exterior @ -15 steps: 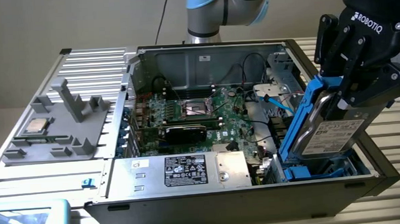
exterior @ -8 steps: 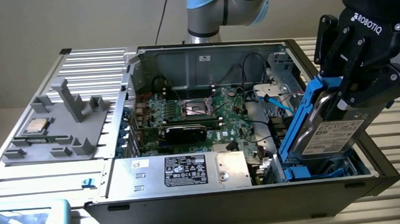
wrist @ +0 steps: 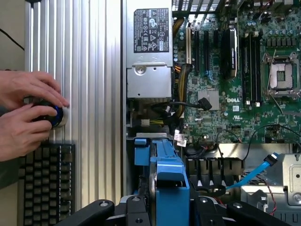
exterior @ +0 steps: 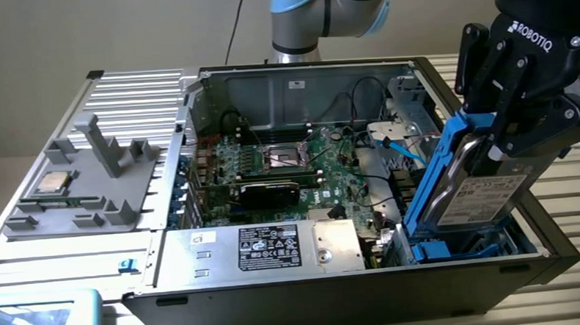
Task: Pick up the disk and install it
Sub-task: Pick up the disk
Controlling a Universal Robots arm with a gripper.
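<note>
Grips the disk (exterior: 476, 197) by its blue frame in the pincer (exterior: 509, 142), jaws closed on its sides; holds it on edge and tilted at the exterior view's right end of the open computer case (exterior: 297, 81), lower end down in the blue drive bay (exterior: 460, 249), perhaps touching it. Beside the case, on the bench (wrist: 89, 70): a person's hands (wrist: 23, 87) on a blue-ringed knob (wrist: 56, 116), next to a keyboard (wrist: 44, 183).
</note>
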